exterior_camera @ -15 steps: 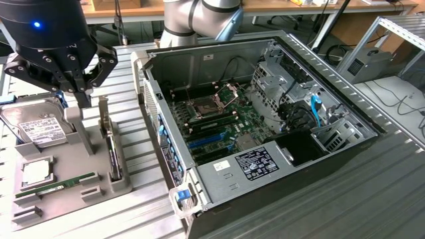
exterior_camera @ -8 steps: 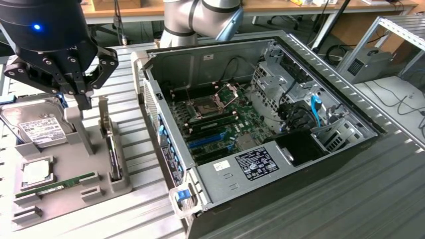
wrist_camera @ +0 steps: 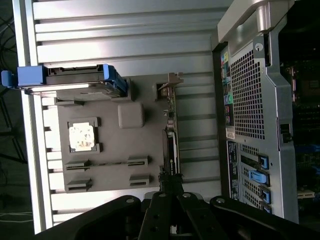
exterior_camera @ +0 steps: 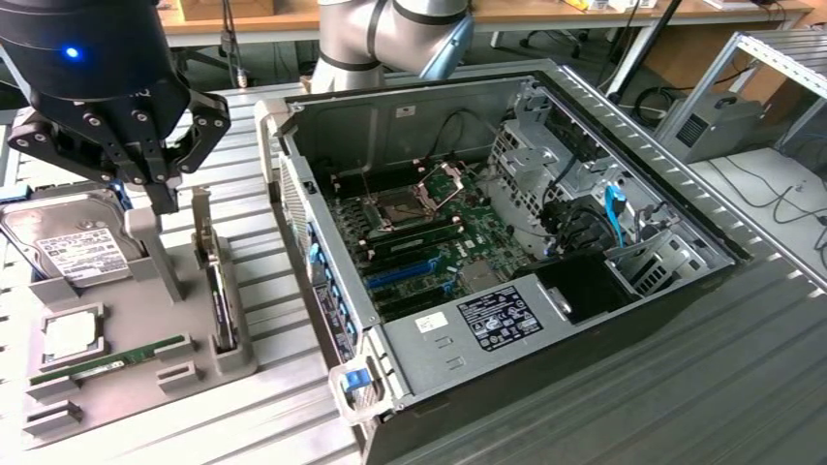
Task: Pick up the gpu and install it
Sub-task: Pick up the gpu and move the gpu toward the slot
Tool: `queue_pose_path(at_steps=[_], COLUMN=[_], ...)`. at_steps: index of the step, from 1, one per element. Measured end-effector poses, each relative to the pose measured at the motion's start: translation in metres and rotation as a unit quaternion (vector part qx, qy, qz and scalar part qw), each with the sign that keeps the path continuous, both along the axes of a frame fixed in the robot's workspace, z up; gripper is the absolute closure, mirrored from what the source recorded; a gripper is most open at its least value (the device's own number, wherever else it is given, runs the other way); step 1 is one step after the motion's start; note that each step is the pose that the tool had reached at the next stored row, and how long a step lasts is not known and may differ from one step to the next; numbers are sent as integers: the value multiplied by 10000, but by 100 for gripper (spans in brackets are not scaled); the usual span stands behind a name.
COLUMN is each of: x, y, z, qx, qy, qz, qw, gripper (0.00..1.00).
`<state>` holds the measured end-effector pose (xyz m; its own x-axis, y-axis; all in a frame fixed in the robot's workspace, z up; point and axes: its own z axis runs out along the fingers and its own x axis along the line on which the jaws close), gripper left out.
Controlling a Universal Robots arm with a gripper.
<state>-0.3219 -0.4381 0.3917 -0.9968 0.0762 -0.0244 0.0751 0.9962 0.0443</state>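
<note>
Tool hovering over the gpu in its holder

The gpu (exterior_camera: pixel 217 291) (wrist_camera: pixel 170 140) is standing on its long edge in a slot of the grey tray (exterior_camera: pixel 142 310), which is lying on the slatted table (exterior_camera: pixel 278 412) toward its edge at the exterior view's left. The tool (exterior_camera: pixel 165 199) (wrist_camera: pixel 170 182) is hanging over the card with its fingers pressed together; contact cannot be told. A hard drive (exterior_camera: pixel 65 247) is sitting in the tray, and the open computer case (exterior_camera: pixel 387 126) is lying just beside it.
</note>
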Motion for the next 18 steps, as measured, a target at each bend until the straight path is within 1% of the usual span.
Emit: queue_pose_path(at_steps=[2, 3, 5, 7, 8, 9, 10, 11, 15, 18], x=[0, 0, 0, 0, 0, 0, 0, 0, 0, 0], y=[0, 0, 0, 0, 0, 0, 0, 0, 0, 0], z=[0, 0, 0, 0, 0, 0, 0, 0, -1, -34], qx=[0, 0, 0, 0, 0, 0, 0, 0, 0, 1], qy=[0, 0, 0, 0, 0, 0, 0, 0, 0, -1], qz=[0, 0, 0, 0, 0, 0, 0, 0, 0, 0], qw=[10000, 10000, 10000, 10000, 10000, 10000, 10000, 10000, 10000, 10000], gripper=[89, 83, 83, 71, 58, 53, 53, 46, 46, 46])
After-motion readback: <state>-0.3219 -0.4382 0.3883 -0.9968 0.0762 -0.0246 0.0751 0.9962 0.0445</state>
